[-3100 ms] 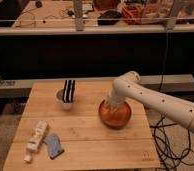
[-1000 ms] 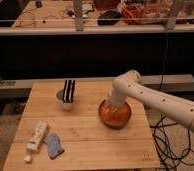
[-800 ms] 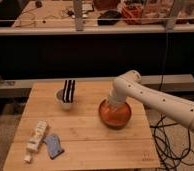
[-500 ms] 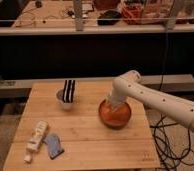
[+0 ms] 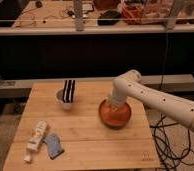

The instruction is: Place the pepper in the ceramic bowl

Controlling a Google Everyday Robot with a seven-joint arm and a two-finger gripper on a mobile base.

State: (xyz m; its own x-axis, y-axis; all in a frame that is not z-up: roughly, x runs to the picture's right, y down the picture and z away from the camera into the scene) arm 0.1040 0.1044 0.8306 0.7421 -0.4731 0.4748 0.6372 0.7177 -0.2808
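Note:
The ceramic bowl (image 5: pixel 115 116), wide, glossy and orange-brown, sits on the right half of the wooden table (image 5: pixel 85 140). My white arm comes in from the right and bends down over the bowl. My gripper (image 5: pixel 113 105) is above the bowl, low over its middle. The pepper does not show; it is hidden by the gripper or the bowl's wall.
A small pale cup (image 5: pixel 65 100) with a black-and-white striped object (image 5: pixel 68 91) stands left of the bowl. A white bottle (image 5: pixel 36 138) and a blue-grey item (image 5: pixel 53 145) lie at the front left. Black cables (image 5: pixel 170 142) hang off the right edge.

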